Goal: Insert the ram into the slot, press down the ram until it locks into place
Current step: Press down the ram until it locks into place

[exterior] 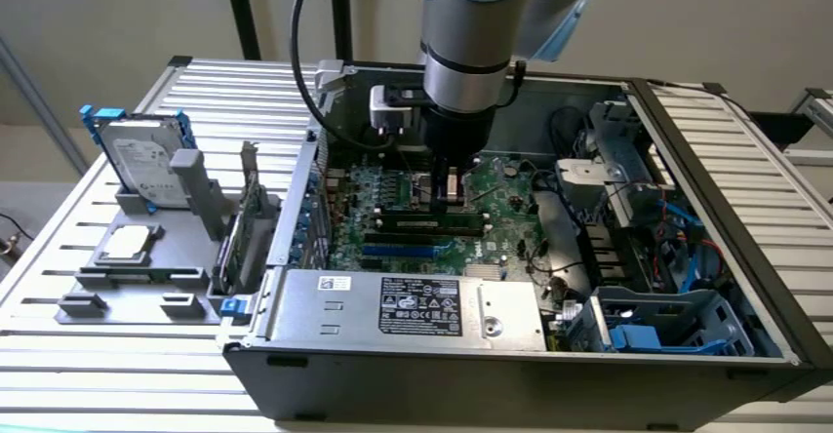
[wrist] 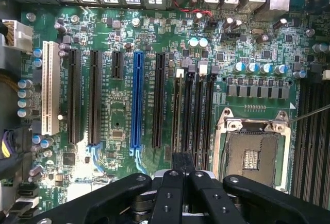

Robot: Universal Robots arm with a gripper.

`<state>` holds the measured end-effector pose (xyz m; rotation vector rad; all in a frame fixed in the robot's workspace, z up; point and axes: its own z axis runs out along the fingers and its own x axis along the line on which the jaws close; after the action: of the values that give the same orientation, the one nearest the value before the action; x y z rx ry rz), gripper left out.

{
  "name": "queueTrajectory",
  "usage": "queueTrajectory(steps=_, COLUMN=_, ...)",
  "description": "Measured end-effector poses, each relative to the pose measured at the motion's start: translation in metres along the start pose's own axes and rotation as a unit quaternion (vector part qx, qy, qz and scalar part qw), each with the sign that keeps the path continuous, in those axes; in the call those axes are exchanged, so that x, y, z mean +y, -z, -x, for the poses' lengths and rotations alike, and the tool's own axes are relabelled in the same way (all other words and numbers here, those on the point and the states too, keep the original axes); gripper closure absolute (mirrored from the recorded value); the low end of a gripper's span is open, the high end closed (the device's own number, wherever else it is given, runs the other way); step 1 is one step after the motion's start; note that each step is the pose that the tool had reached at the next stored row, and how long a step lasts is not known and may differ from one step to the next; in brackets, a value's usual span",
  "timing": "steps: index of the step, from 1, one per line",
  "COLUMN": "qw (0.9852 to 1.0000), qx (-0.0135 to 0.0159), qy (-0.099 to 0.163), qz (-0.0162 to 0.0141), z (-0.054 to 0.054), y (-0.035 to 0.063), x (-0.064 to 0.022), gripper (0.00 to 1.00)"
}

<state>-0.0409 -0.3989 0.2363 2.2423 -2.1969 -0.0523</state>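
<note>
Nearest, on the slatted surface (exterior: 117, 355), the open computer case (exterior: 521, 370) lies with its silver power supply (exterior: 404, 306) along the near wall. Just beyond that is the motherboard (exterior: 377, 194), and on it a row of parallel black sockets runs left to right. A thin green strip among them reads as the ram (exterior: 423, 221), lying along the slot (exterior: 423, 230). Judged from this, insertion looks at least begun. Whether the stick is fully down and the end latches have closed cannot be told, so the press-to-lock step counts as unconfirmed. The gripper (exterior: 450, 187) hangs low inside the case, just on the far side of the ram and very close above the board. Contact with the stick cannot be made out. In the wrist view the gripper (wrist: 182, 165) sits over the ends of the black sockets beside the processor socket (wrist: 252, 154). It is shut and not clamped on anything. Farther left, outside the case, a hard drive (exterior: 143, 160) stands in a grey fixture.
</note>
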Motion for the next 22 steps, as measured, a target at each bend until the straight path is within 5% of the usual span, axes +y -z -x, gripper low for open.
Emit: queueTrajectory(steps=22, qw=1.0, qx=0.0003, qy=0.001, qz=-0.001, z=0.0001, y=-0.0094, x=0.0, gripper=0.9)
